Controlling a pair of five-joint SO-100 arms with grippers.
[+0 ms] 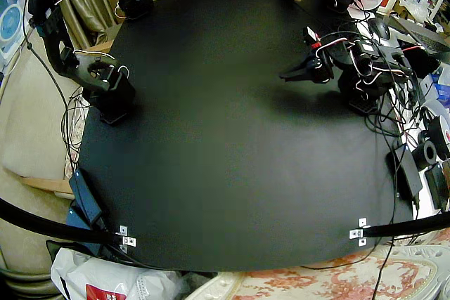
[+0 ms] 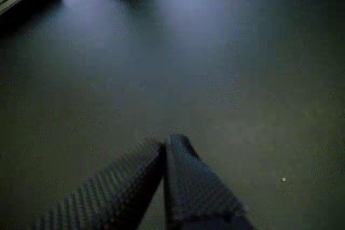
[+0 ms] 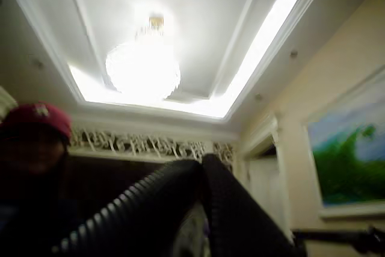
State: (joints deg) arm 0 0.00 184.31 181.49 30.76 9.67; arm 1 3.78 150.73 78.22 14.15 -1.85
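Over the far right of the black bench (image 1: 211,173), left gripper (image 1: 284,75) hanging just above the surface, jaws pressing together on nothing, at the left edge, right gripper (image 3: 201,162) pointing up at the ceiling lamp (image 3: 143,67), jaws meeting tip to tip

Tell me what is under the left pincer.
Only bare black table shows beneath the shut left pincer, with nothing lying on it. The patch the pincer itself covers is hidden.

— We see a plain black table (image 1: 211,145). The left gripper (image 2: 166,145) is black with a fine dotted grain.
— We agree. The right gripper (image 3: 201,164) is black and ribbed, and the wires (image 1: 330,41) are red and white.
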